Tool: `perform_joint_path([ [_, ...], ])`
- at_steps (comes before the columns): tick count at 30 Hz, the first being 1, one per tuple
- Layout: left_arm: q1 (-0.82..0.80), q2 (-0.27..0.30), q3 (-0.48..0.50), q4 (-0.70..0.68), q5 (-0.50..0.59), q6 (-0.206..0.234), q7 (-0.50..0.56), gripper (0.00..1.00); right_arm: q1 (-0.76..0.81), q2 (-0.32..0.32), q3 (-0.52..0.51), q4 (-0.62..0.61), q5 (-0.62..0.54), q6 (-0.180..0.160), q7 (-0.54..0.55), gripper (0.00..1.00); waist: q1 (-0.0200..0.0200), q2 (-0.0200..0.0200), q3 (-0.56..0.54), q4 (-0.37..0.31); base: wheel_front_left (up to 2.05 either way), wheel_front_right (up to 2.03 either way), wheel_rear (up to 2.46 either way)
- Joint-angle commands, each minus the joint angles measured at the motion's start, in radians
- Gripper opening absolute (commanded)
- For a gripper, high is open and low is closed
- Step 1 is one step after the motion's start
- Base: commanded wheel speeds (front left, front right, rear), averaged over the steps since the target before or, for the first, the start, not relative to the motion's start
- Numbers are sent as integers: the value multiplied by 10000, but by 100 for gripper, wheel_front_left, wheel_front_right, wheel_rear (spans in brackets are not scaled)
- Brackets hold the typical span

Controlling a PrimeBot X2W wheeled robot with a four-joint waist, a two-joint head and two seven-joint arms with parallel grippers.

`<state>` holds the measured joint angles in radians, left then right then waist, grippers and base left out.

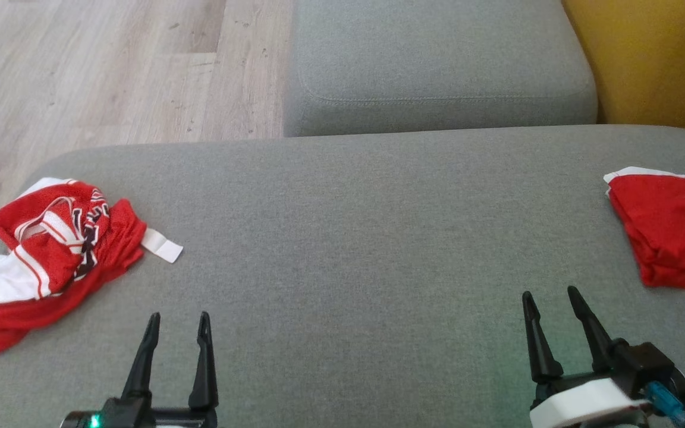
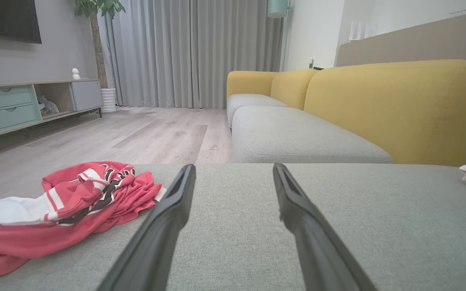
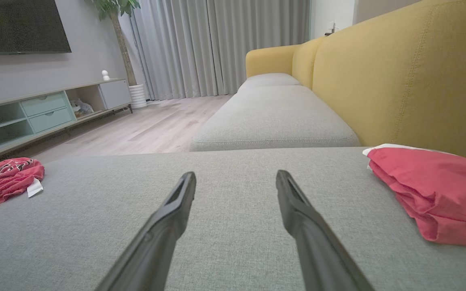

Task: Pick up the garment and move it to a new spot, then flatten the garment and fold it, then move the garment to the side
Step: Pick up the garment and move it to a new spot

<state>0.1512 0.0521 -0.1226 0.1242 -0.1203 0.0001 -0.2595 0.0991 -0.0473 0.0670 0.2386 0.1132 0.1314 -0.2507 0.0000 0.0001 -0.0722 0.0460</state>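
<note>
Looking down from the head, garment: the crumpled garment (image 1: pixel 51 255), red mesh with white trim and dark lettering, lies heaped at the left edge of the grey cushion (image 1: pixel 354 238).
Head view, grippers: the left gripper (image 1: pixel 178 318) and right gripper (image 1: pixel 549 292) hang over the cushion's near edge, both spread wide and empty.
Head view, other cloth: a folded garment (image 1: pixel 672 232) rests at the cushion's right edge, probably one already dealt with.
Left wrist, garment: the crumpled garment (image 2: pixel 67 206) sits on the cushion left of the left gripper (image 2: pixel 234 165), near but not touching; its raised folds stand clear of the cushion.
Left wrist, handling: it looks light, limp and a little slick. A pinch on the top ridge should lift it, though loose layers may slip or trail.
Right wrist, gripper: the right gripper (image 3: pixel 236 173) is released, with nothing between its fingers, over the cushion's middle. The folded garment (image 3: pixel 439 194) lies close on its right, and the crumpled garment (image 3: pixel 6 176) lies well apart at the cushion's left edge.
</note>
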Motion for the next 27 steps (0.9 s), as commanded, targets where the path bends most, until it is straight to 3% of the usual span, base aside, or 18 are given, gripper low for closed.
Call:
perform_joint_path([
  [1,-325,-18,391,-373,91,32,-23,100,-303,-36,220,-338,-53,-7,-110,100,0,-1,-12,-15,0,0,0],
  [18,-329,-18,494,-196,203,73,-23,100,-301,-31,324,-233,365,-7,-110,100,0,-1,-15,-76,0,0,0],
  [27,-451,-18,486,-213,231,61,-23,100,-275,-30,295,-294,402,-7,-110,100,0,-1,159,562,0,0,0],
])
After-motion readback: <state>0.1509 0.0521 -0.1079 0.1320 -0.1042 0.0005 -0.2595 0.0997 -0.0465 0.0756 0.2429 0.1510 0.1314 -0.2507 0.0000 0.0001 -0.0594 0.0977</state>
